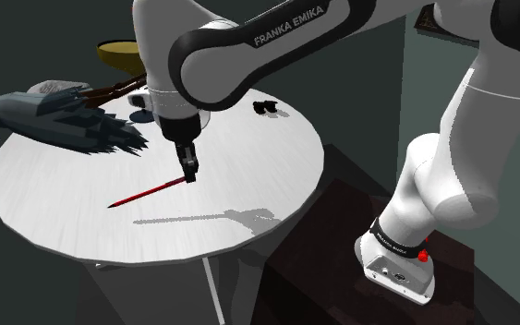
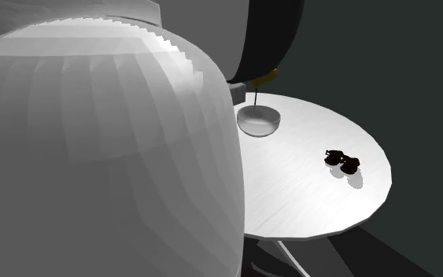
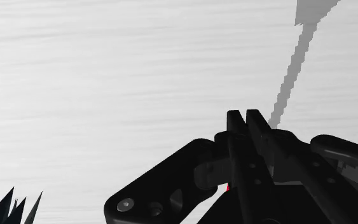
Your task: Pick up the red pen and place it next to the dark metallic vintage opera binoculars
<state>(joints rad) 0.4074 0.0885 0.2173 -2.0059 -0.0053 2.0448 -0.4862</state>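
The pincer [image 1: 191,175], clamped on one end of the red pen [image 1: 147,192], holds it just above the white tabletop [image 1: 276,180], the carry to the dark binoculars [image 1: 267,107] apparently next.
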